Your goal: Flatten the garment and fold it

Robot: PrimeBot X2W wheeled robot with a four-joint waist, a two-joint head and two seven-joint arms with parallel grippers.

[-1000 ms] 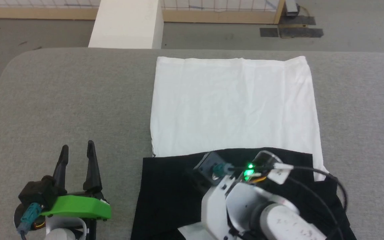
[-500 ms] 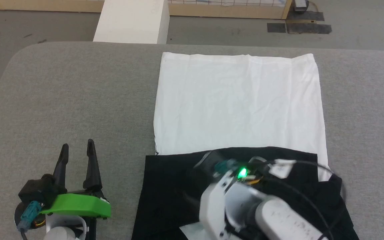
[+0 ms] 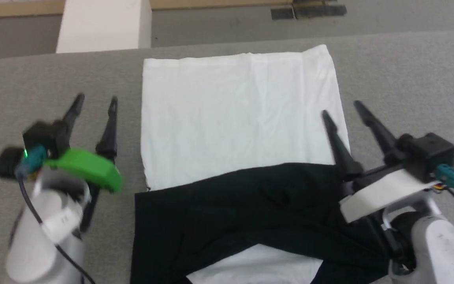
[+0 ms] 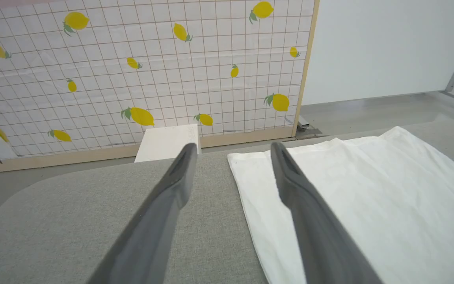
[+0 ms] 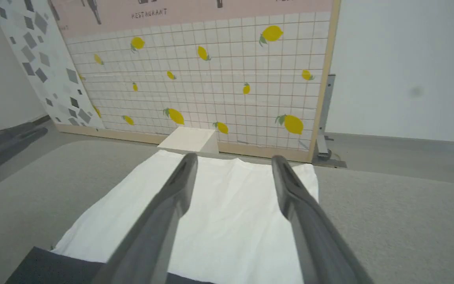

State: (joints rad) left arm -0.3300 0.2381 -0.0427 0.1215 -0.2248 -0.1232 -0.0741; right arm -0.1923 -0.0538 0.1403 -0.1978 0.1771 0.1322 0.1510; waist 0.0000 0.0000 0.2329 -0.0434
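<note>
The garment (image 3: 239, 118) lies on the grey table (image 3: 34, 79), its white body spread flat toward the far edge and its black sleeves (image 3: 250, 213) folded across the near part. My left gripper (image 3: 96, 98) hovers open just left of the garment's left edge, nothing between its fingers. My right gripper (image 3: 341, 108) stands open above the garment's right edge, clear of the cloth. The left wrist view shows the left gripper (image 4: 233, 148) beside the white body (image 4: 361, 189). In the right wrist view the right gripper (image 5: 235, 159) points over the white cloth (image 5: 227, 221).
A white block (image 3: 101, 25) stands on the floor past the table's far edge. Behind it runs a panel with a lemon-print grid (image 4: 152, 67). Bare grey tabletop lies left and right of the garment.
My right gripper has opened, let go of the black sleeve, and lifted back to the garment's right edge. My left gripper has risen and moved forward. The head camera has shifted too.
</note>
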